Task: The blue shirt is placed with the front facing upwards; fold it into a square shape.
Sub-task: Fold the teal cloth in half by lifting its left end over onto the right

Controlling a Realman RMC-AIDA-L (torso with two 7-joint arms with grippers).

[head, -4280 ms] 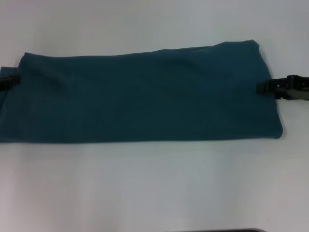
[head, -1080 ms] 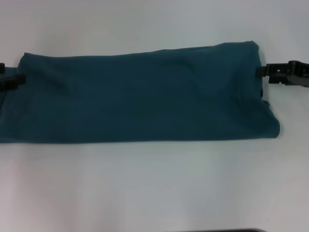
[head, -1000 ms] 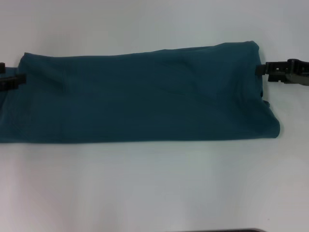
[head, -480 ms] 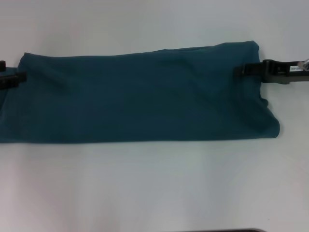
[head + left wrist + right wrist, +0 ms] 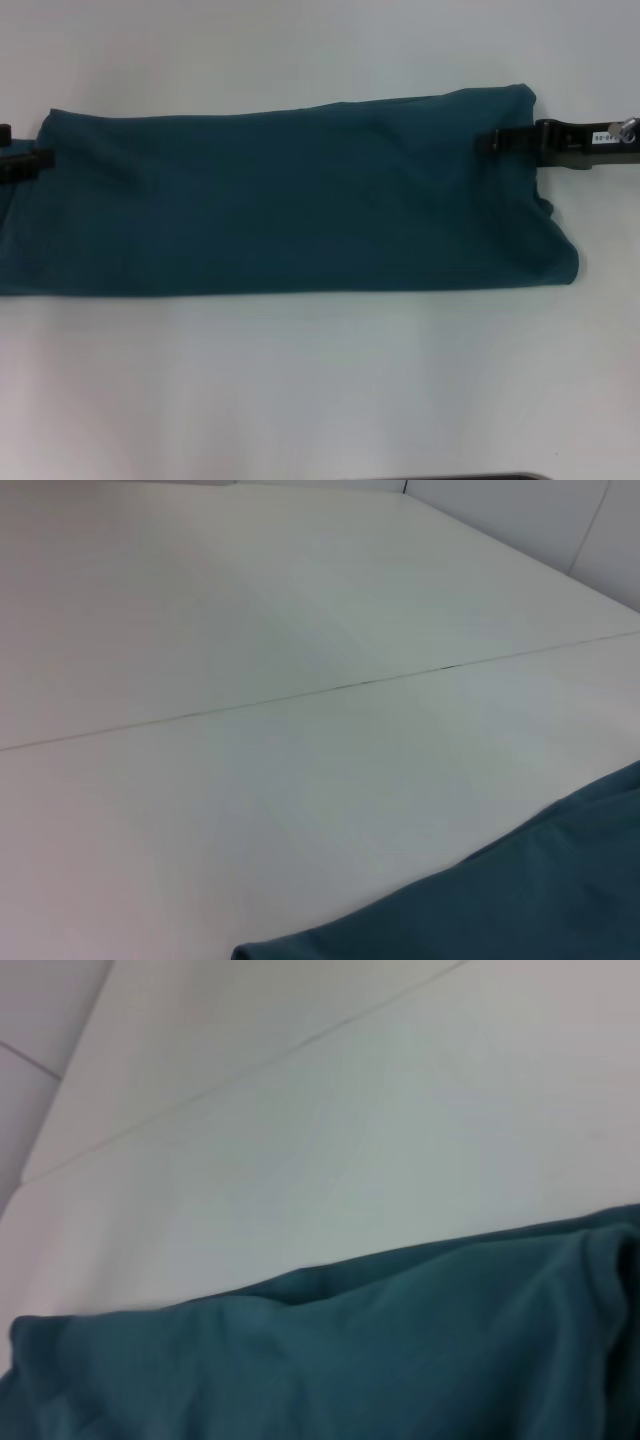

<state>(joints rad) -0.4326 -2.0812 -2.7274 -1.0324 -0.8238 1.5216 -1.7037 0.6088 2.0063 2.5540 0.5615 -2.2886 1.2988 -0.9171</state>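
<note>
The shirt lies folded into a long band across the middle of the white desk, running nearly from the left edge toward the right edge, plain teal side up and no print showing. The right gripper reaches in from the desk's right edge and sits over the band's far right corner, its dark fingertips over the cloth; whether the jaws have closed on fabric cannot be told from here. The left gripper rests at the band's left end, near the far left corner, and its jaws are open. Both wrist views show only cloth edge and bare desk.

The cloth looks soft, light and limp, several layers thick, so it will likely sag and slide unless pinched through all layers. The best hold appears to be at the corners of one short end, right at the edge, to carry that end over toward the other and make a square.
</note>
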